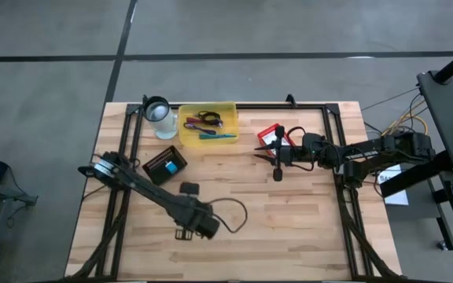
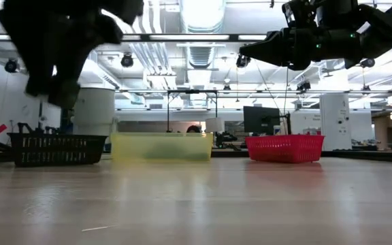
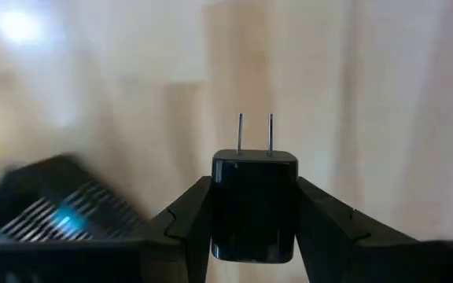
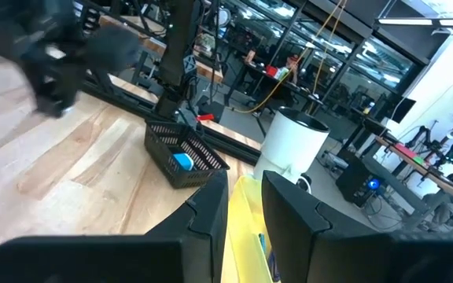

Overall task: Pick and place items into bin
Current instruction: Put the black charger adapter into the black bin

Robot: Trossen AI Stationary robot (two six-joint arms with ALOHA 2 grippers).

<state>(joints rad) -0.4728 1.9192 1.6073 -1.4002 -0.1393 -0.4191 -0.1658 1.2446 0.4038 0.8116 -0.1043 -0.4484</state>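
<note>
Black plug cube (image 3: 254, 206) is clamped at its flat sides by the left gripper (image 3: 254, 216); rigid, light, slick plastic is judged. Right gripper (image 4: 244, 206) hangs narrowly parted, empty.

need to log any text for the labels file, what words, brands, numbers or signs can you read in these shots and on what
None can be read in any view.
Black plug adapter held between the left gripper fingers: no marking shows on the face in view.
Red basket: white piece inside, any print too small to read.
Black basket: blue item inside, no legible label.
Yellow bin: pens inside, print too small to read.
Room screens and equipment in the right wrist view: too blurred.
</note>
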